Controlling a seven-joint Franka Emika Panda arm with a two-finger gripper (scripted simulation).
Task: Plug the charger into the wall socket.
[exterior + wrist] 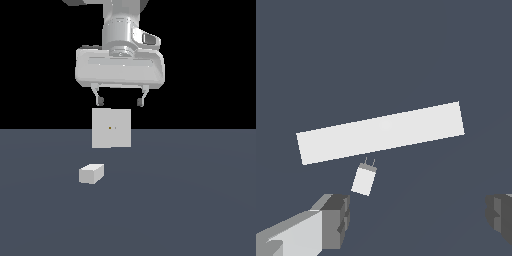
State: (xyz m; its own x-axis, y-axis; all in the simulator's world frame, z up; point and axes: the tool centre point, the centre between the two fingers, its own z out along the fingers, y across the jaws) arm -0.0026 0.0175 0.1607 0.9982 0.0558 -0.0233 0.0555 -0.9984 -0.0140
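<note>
Your gripper point(120, 103) hangs spread wide and empty above the wall socket point(111, 128). The charger point(91, 173) lies on the floor point(200, 210) near the wall socket's front face, prongs toward it. Descend carelessly and you could strike the wall socket's top edge, or grip the charger skewed so its prongs miss.

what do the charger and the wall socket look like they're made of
Both are simulator renders, so the material is a guess. The charger looks like matte white-grey plastic: flat, even shading, no gloss. The wrist view shows two thin grey prongs on one end, possibly metal. The wall socket is a plain matte white-grey plate, plastic-like, with a tiny orange dot at its centre.
</note>
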